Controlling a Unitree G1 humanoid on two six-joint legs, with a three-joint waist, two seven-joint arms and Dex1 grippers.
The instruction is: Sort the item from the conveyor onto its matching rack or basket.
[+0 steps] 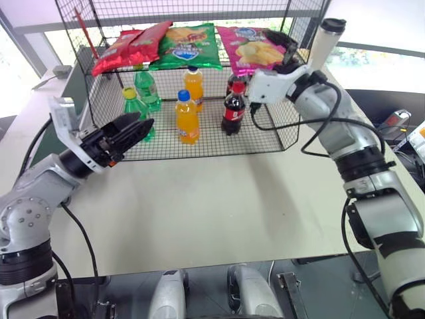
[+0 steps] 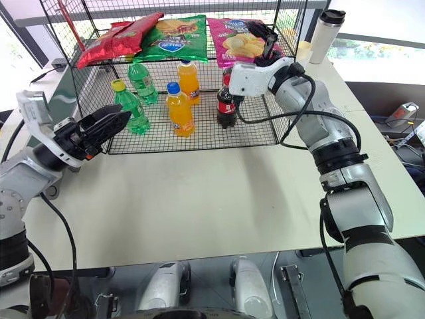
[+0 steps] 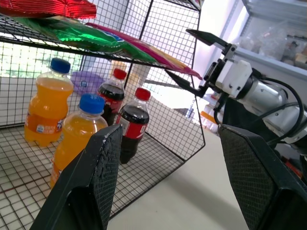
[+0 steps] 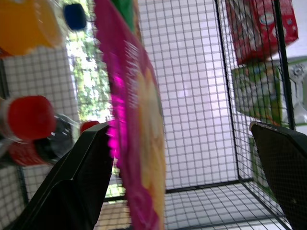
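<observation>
Pink chip bag: glossy magenta, printed with a yellow chip picture, laid flat on the upper tier at the upper right of the head view, beside the green bag. Rack: black wire-grid cage across the top of the frame, with a flat upper tier and a lower floor. The conveyor cannot be made out clearly.

Magenta-pink chip bag, yellow chips

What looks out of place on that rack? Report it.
Nothing stands out. The pink chip bag lies flat on the rack top tier beside the green bag; bottles below stand upright.
</observation>
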